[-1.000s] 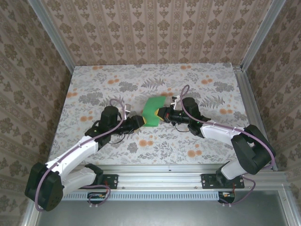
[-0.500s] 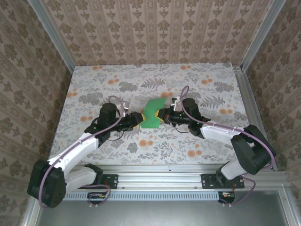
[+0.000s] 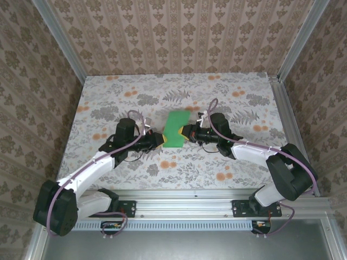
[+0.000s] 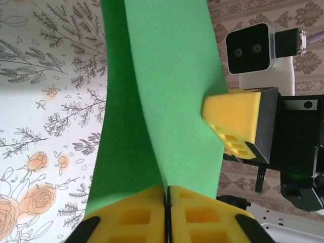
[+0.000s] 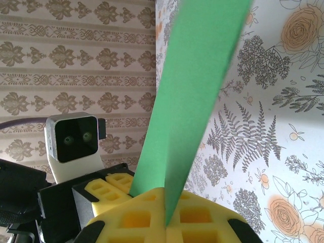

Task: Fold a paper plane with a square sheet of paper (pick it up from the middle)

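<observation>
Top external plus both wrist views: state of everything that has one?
square sheet of paper: partly folded, a crease running along it, pinched from opposite sides.
left gripper: shut on the square sheet of paper.
right gripper: shut on the square sheet of paper.

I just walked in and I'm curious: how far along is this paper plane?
Done: the paper is lifted, pinched at opposite edges by the left end effector and the right end effector. In hand: it curves between them, perhaps a first fold forming. Left: no pointed nose or wings show, so most of the folding remains.
</observation>
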Available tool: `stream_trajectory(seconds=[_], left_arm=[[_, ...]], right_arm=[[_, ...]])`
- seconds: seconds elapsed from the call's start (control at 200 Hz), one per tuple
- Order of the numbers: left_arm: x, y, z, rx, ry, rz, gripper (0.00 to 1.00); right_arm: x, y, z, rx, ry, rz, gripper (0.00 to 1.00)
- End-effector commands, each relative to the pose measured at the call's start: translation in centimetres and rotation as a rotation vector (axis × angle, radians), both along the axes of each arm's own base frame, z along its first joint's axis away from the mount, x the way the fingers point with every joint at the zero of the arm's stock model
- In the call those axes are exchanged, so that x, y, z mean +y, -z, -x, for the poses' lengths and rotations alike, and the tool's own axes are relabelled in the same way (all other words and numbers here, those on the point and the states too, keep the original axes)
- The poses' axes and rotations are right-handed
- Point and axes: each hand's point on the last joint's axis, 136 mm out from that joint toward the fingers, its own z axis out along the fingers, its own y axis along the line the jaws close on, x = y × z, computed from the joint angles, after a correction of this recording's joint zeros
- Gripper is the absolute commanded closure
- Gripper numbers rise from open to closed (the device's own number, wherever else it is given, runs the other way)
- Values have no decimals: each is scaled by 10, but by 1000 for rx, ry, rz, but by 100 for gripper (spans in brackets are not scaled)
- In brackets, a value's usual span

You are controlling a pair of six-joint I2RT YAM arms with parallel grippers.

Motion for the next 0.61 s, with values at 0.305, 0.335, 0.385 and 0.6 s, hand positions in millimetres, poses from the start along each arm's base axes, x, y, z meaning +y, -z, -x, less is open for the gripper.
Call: stream_trajectory(seconds=[0.305, 0.335, 0.385, 0.6], left_arm=[[7, 31, 9, 31, 11, -70, 95], [7, 35, 9, 33, 7, -79, 94], [6, 41, 10, 41, 9, -93, 92], [5, 69, 14, 77, -3, -174, 89]], right_arm=[[4, 42, 2, 46, -60, 80, 83], [3, 48, 2, 57, -64, 93, 82], [3, 56, 3, 75, -68, 108, 82], [3, 86, 8, 133, -109, 184, 77]])
